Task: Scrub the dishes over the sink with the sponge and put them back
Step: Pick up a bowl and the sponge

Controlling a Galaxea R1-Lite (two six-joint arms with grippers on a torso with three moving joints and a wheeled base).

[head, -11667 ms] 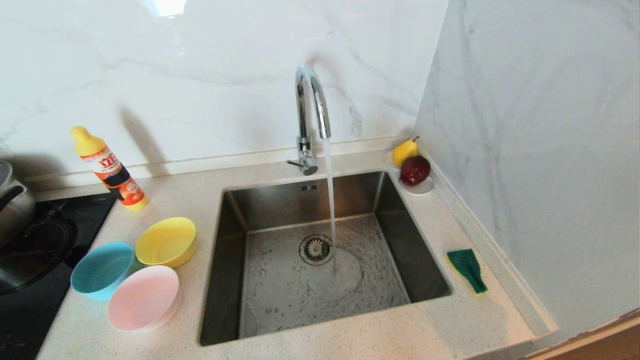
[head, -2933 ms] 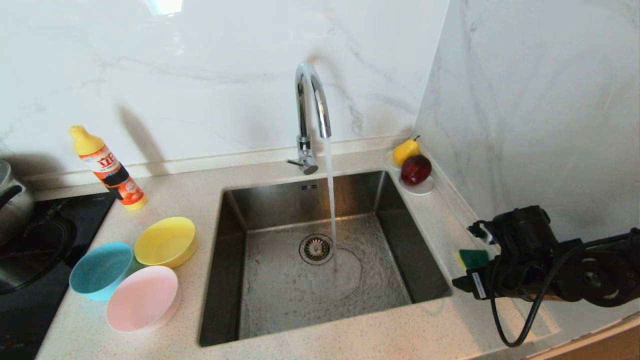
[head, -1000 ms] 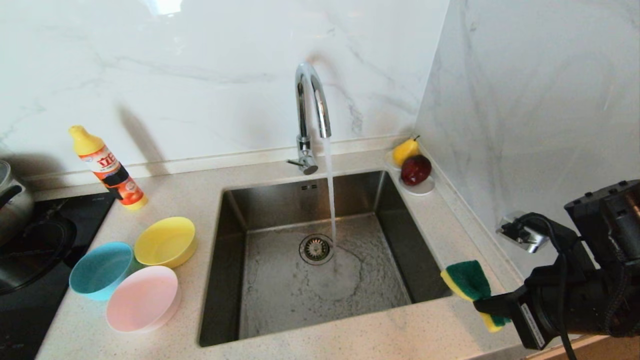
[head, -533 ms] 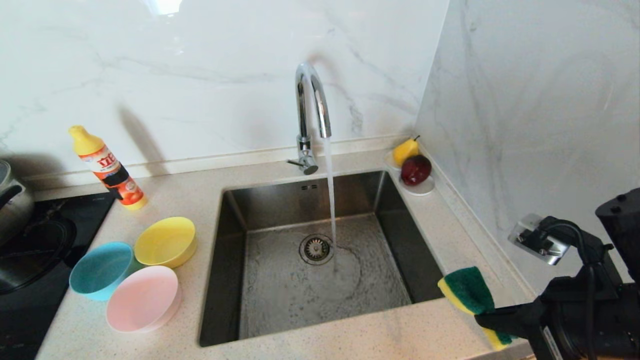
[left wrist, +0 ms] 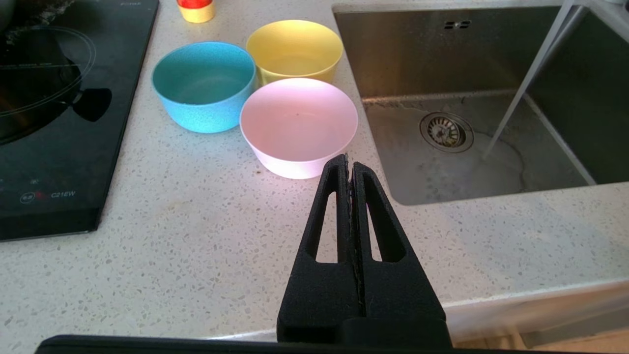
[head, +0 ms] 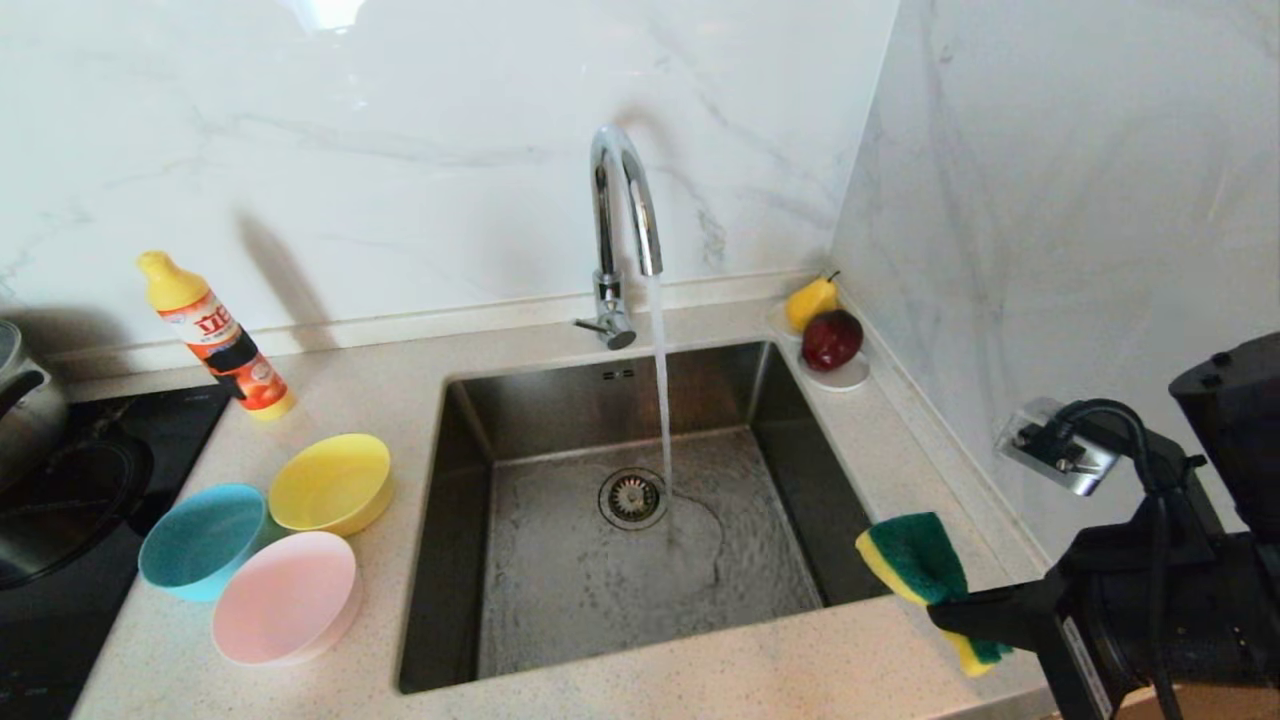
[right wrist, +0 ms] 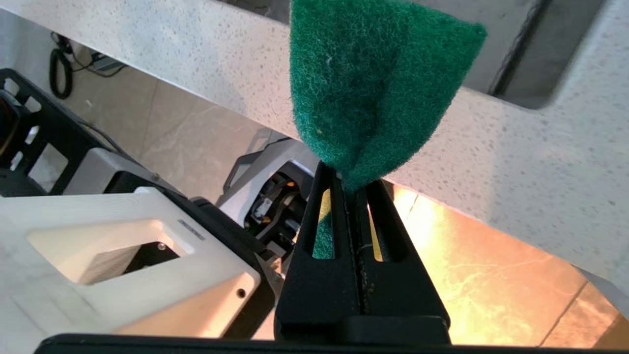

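**Sponge held at the right rim of the sink; bowls waiting on the left**

The right gripper (head: 955, 615) reaches in from the near right, its two black fingers pinching the sponge (head: 915, 565) by one end. The sponge is lifted clear of the surface (head: 700, 670) and hangs over the near right corner of the sink (head: 480, 560), green scouring face upward and yellow foam below. In the right wrist view the green face (right wrist: 366, 93) is folded and squeezed where the fingers close on it.

Water runs in a thin stream from the arched faucet (head: 622, 225) at the far edge of the sink and lands just to the right of the round drain strainer (head: 632, 498); the basin floor is wet.

The three dishes stand upright in a tight cluster on the surface to the left of the sink: the yellow bowl (head: 332, 483) farthest, the teal-blue bowl (head: 203, 541) to its left and nearer, and the pale pink bowl (head: 288, 598) nearest. The left gripper (left wrist: 350, 169), fingers pressed together with nothing between them, is held back well short of the pink bowl, pointing toward it.

A detergent bottle (head: 215, 338) leans on the far left of the surface. A white saucer (head: 840, 377) with a pear and a red fruit sits at the far right corner of the sink. A black cooktop (head: 60, 520) lies at the far left.
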